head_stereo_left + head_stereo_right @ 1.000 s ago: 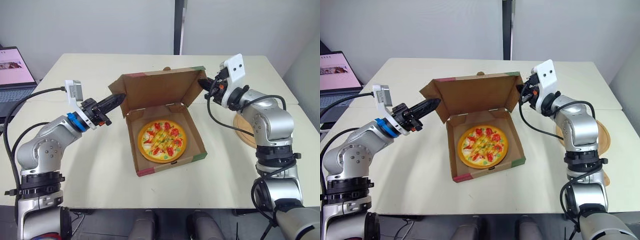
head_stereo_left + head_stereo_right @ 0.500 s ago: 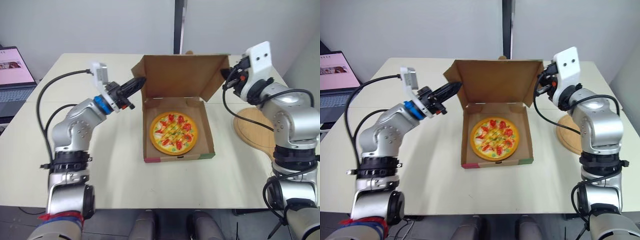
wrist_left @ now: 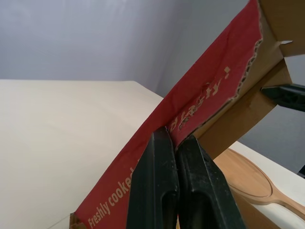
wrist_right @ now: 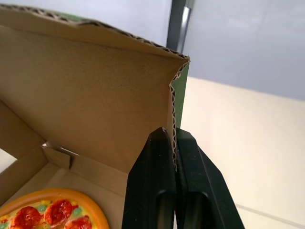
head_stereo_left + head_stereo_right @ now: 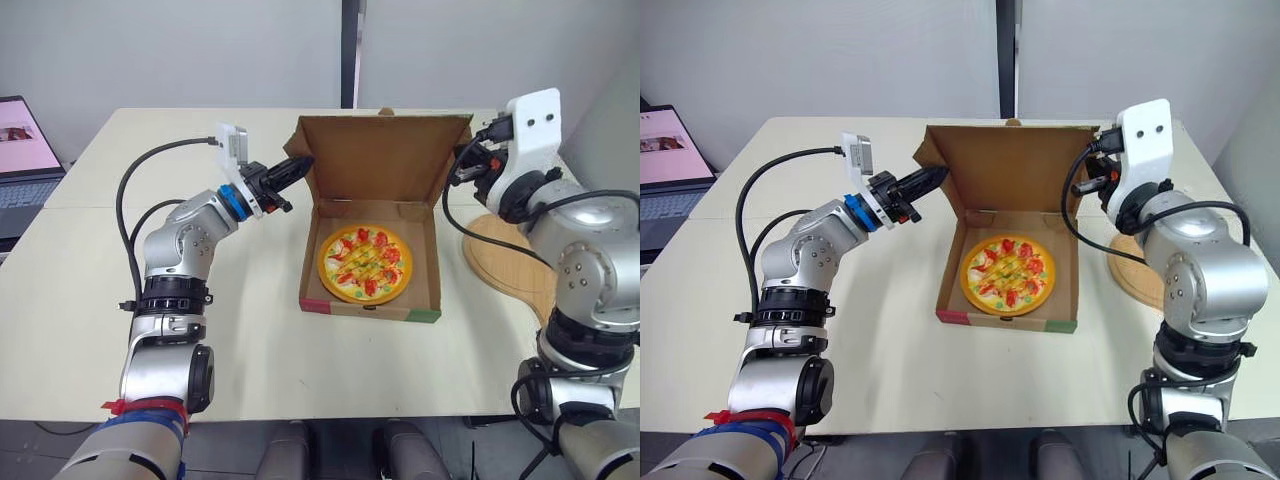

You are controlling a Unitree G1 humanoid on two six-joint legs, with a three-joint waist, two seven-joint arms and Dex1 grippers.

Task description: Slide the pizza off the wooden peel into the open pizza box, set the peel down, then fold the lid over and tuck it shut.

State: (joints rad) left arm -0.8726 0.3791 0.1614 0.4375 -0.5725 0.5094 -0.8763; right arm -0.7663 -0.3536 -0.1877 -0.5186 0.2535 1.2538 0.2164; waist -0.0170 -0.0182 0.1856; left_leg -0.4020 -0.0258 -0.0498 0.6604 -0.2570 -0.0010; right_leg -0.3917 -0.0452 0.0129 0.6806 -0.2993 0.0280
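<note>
- The pizza (image 5: 365, 265) lies flat in the box (image 5: 370, 308), on the bench (image 5: 120, 300). The peel (image 5: 505, 265) is set down on the bench to the right of the box, so I judge that only the closing is left.
- The lid (image 5: 385, 155) stands nearly upright behind the pizza.
- The left gripper (image 3: 175, 138) is pinching the lid's left side flap, with the fingers pressed together on the cardboard.
- The right gripper (image 4: 172, 133) is pinching the right side flap at its edge, in the same way.
- Risk: both holds are thin and near the edge. If one arm comes forward faster than the other, the lid may twist and a flap may slip out or crease.
- Risk: the box looks light and nothing holds its base. A pull that goes upward could lift or drag it, and the pizza could shift inside.
- Risk: if the side flaps are not guided inside the walls, they may land outside the walls or on the pizza, and the lid will not tuck.
</note>
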